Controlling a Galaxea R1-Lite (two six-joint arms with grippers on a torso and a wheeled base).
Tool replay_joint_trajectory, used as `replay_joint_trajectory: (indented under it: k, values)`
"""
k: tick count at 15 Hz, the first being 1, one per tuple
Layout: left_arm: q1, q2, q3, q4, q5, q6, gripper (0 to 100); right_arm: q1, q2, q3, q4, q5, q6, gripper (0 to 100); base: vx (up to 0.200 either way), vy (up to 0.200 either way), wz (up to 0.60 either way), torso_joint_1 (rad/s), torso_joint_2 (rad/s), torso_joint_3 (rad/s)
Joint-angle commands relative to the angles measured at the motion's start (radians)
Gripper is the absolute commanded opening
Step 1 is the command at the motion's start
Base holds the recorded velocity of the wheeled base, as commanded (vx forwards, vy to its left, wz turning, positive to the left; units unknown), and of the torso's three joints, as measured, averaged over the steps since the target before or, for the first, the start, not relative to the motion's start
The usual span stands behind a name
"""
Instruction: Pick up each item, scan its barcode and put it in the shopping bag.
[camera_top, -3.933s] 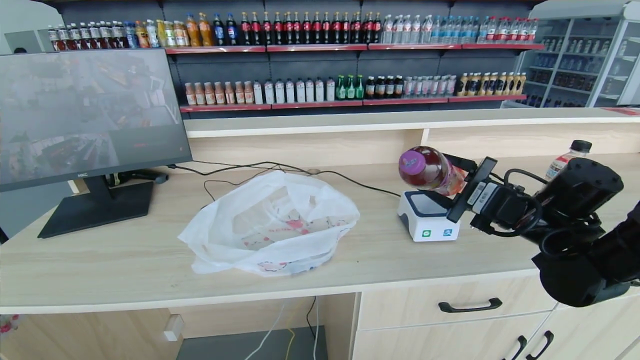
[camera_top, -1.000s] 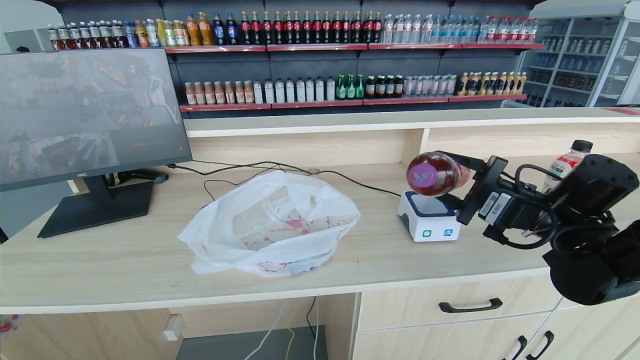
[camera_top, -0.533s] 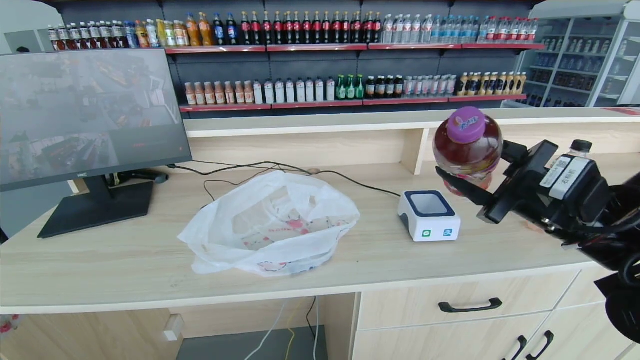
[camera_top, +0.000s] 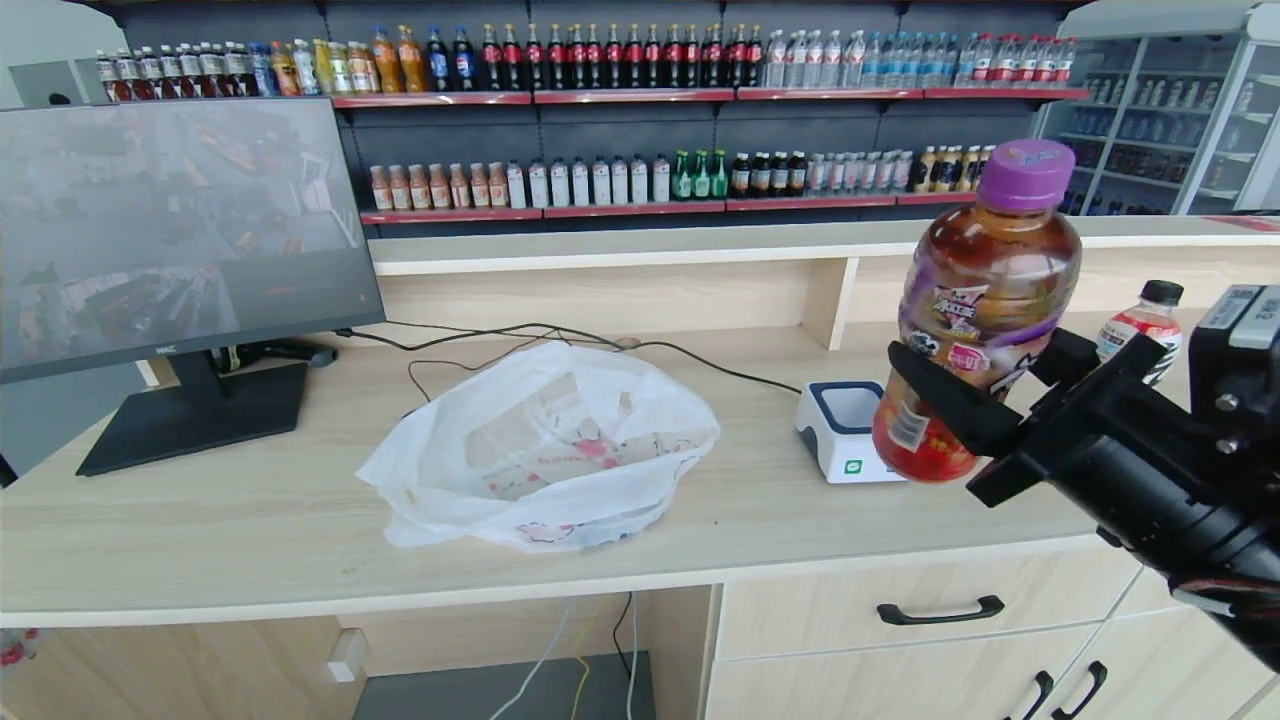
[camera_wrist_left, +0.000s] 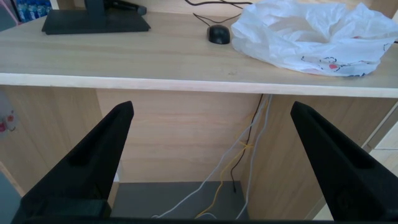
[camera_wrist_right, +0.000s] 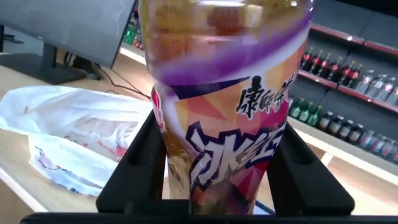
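Right tool (camera_top: 978, 352) is gripping bottle (camera_top: 985, 265) upright (scanning step, likely); next needing its barcode brought to scanner.

Two bottles are being shown, the purple-capped bottle (camera_top: 975, 300) and the black-capped bottle (camera_top: 1145, 330); one shopping bag (camera_top: 545, 445), one scanner (camera_top: 835, 430), one monitor (camera_top: 170, 230), and seemingly one mouse (camera_wrist_left: 218, 35).

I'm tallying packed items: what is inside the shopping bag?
The shopping bag lies open; only its own crumpled white plastic with red print shows inside. Folds cover the bottom, so something small could be hidden.
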Motion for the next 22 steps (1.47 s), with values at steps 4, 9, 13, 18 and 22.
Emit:
replay_joint_trajectory:
  k: [4,9,13,18,22]
  values:
    - [0.000,0.000,0.000,0.000,0.000,-0.001,100,0.033,-0.015,0.181,-0.002,-0.108,0.224,0,0.000,0.000,0.00,0.000,0.00,0.000]
    - [0.000,0.000,0.000,0.000,0.000,-0.001,100,0.041,0.011,0.118,-0.002,-0.202,0.311,0,0.000,0.000,0.00,0.000,0.00,0.000]
    - [0.000,0.000,0.000,0.000,0.000,-0.001,100,0.039,0.031,0.093,-0.002,-0.202,0.313,0,0.000,0.000,0.00,0.000,0.00,0.000]
    - [0.000,0.000,0.000,0.000,0.000,-0.002,100,-0.019,0.052,0.075,-0.002,-0.202,0.316,0,0.000,0.040,0.00,0.000,0.00,0.000]
    - [0.002,0.000,0.000,0.000,0.002,-0.002,100,-0.020,0.048,0.069,-0.002,-0.202,0.319,0,0.000,0.200,0.00,-0.002,0.00,0.001]
